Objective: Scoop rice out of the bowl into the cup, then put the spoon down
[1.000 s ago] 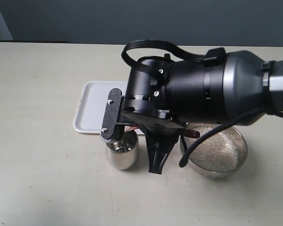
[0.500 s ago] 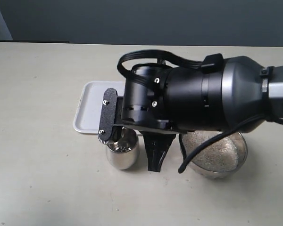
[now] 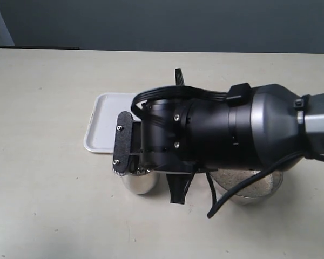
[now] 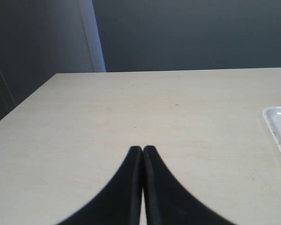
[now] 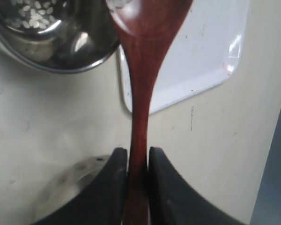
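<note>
While the right tool (image 5: 137, 161) grips the handle of the spoon (image 5: 140, 84) with both jaws pressed against the wood, the arm has rolled further over the cup (image 3: 140, 181) than it stood a second ago; the wrist has tilted and now hides most of the cup's mouth and much of the bowl (image 3: 272, 183) in the exterior view. In the right wrist view the spoon's head sits beside the cup's rim, over the white tray (image 5: 210, 56), and a few grains of rice (image 5: 35, 16) lie in the bottom of the cup; a trace of rice seems to cling to the spoon's head, though that part is cut off at the frame's edge and cannot be read with confidence. Judged from this, the tipping step looks nearly spent; what remains is probably to level the spoon, and either return to the bowl for more or set the spoon down on the surface (image 3: 48, 205).

The left tool (image 4: 142, 154) hangs with its jaws closed together and nothing between them, well apart from the work, above bare surface with only the tray's corner in sight.

No brand, label or writing is legible on the cup, bowl, tray, spoon or arm.
</note>
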